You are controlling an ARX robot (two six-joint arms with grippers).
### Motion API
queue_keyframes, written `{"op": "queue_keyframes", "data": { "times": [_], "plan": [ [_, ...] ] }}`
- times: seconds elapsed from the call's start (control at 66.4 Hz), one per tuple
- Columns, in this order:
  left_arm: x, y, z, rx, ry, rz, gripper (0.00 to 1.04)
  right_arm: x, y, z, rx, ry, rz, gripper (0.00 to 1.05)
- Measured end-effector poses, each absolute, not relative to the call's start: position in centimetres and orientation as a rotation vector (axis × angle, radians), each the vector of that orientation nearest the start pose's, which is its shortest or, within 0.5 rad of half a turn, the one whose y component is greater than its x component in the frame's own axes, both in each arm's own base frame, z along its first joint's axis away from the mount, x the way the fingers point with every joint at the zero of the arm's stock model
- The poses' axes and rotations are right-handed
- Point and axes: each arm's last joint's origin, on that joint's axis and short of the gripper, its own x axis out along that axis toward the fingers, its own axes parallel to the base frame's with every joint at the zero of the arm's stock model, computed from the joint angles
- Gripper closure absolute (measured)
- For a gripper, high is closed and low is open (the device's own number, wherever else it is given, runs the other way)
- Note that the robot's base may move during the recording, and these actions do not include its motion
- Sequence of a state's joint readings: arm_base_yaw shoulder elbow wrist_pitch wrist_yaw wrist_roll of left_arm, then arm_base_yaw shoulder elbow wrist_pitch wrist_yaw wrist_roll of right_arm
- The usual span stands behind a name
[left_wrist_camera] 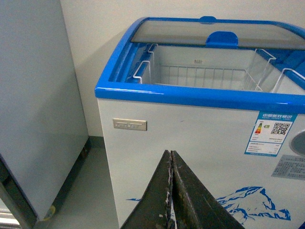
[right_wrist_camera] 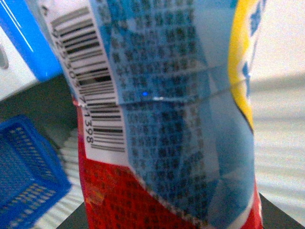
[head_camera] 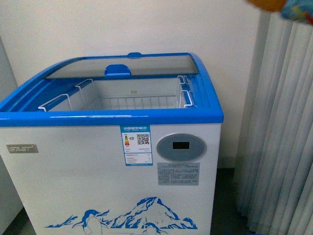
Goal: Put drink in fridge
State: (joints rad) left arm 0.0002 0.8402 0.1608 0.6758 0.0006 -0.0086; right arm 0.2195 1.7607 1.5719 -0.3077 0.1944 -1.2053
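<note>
The step in hand was the carry: the drink (head_camera: 279,7) was off the ground and up high, not yet over the fridge (head_camera: 73,186). In the front view only an orange and light blue edge of it showed at the upper right corner, well above the blue rim and off to the right of it, in front of the pale curtain (head_camera: 279,127). In the right wrist view its printed wrapper, with barcode, blue, red and a yellow band, filled nearly the whole picture.

Only dark corners of the right end effector (right_wrist_camera: 171,220) showed beneath the pack. Since the drink sat hard against that camera and hung in mid-air in the front view, I judged it to be clamped on the drink. The left end effector (left_wrist_camera: 170,191) was low in front of the fridge's white wall, its fingers pressed together with nothing between them.

The glass lid (head_camera: 146,63) was slid back, leaving the front of the chest open, with a white wire basket (head_camera: 63,99) hanging inside. A blue plastic basket (right_wrist_camera: 24,176) lay on the floor below the right arm.

The next move called for the right arm to bring the drink leftward over the open mouth, clear the rim, lower it into the wire basket and then let go.
</note>
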Motion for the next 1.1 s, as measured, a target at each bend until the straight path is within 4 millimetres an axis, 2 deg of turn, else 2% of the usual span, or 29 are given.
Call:
{"op": "queue_keyframes", "data": {
  "times": [0.181,0.361,0.527,0.557,0.677,0.828,0.873,0.978,1.099],
  "plan": [
    [15.6,0.0,18.6,-0.008,0.005,0.000,1.02,45.3,13.3,29.9,-1.448,0.446,0.353,0.62],
    [14.6,0.0,18.0,-0.009,0.006,0.000,1.02,49.8,15.7,28.2,-1.466,0.455,0.286,0.62],
    [13.8,0.0,17.7,-0.008,0.005,0.000,1.02,52.2,16.6,27.3,-1.445,0.456,0.262,0.62],
    [13.7,0.0,17.6,-0.008,0.005,0.000,1.02,52.3,16.8,27.3,-1.445,0.456,0.265,0.62],
    [13.3,0.0,16.9,-0.008,-0.006,0.000,1.02,52.1,17.8,26.7,-1.428,0.450,0.309,0.41],
    [12.8,0.0,17.0,-0.008,-0.011,0.000,1.02,51.3,19.4,25.7,-1.401,0.424,0.357,0.15],
    [12.6,0.0,17.1,-0.008,-0.012,0.000,1.02,50.8,19.4,26.0,-1.380,0.417,0.350,0.07],
    [12.3,0.0,17.1,-0.008,-0.013,0.000,1.02,49.1,18.4,27.8,-1.302,0.379,0.340,0.08],
    [11.9,0.0,17.1,-0.008,-0.015,0.000,1.02,45.5,15.7,30.9,-1.144,0.337,0.313,0.08]
  ]
}}
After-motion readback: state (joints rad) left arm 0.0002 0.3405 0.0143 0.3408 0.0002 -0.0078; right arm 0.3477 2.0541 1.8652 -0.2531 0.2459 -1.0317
